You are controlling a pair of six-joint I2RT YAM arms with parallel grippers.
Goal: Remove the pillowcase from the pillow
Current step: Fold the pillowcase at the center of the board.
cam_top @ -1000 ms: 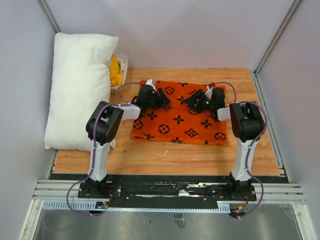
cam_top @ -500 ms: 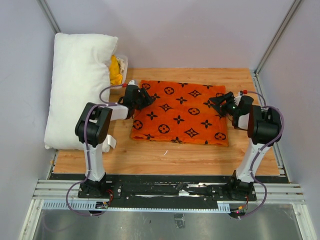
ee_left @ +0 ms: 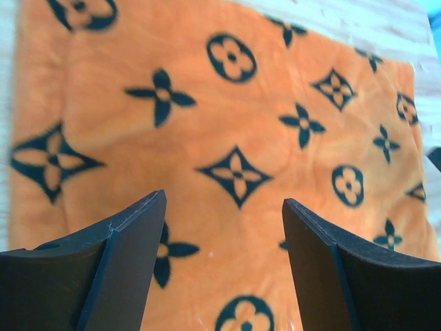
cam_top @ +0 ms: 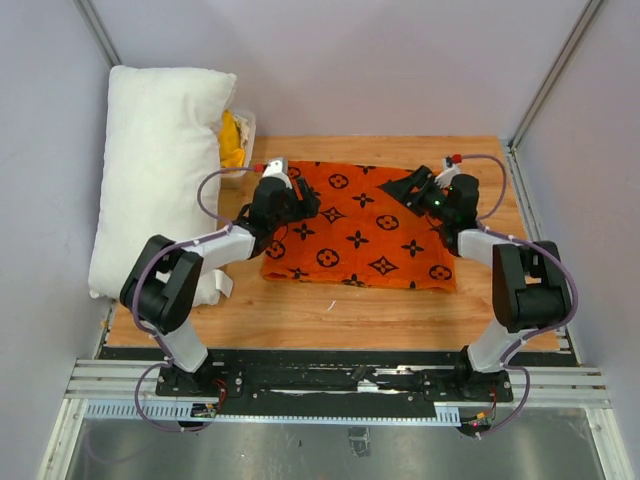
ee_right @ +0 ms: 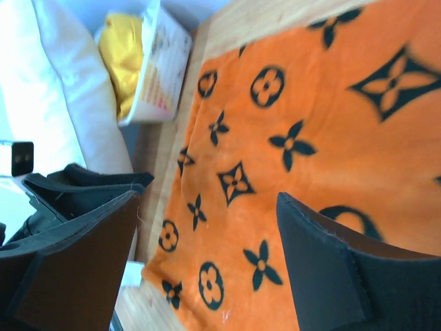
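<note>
Left pincer [ee_left: 224, 207] spread wide, nothing between the jaws, hanging over the left end of the pillowcase [cam_top: 360, 235]. Right pincer [ee_right: 207, 200] spread too and empty, above the upper right corner. The pillowcase lies flat across the middle of the counter [cam_top: 400, 300] and looks hollow. The pillow [cam_top: 155, 170] stands bare at the upper left of the frame, against the wall, apart from the cloth. I judge the stripping done; next calls for lifting both arms clear without snagging fabric.

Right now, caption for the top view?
Pillowcase flat on the table, bare pillow at left; left fingers and right fingers open over the case.
</note>
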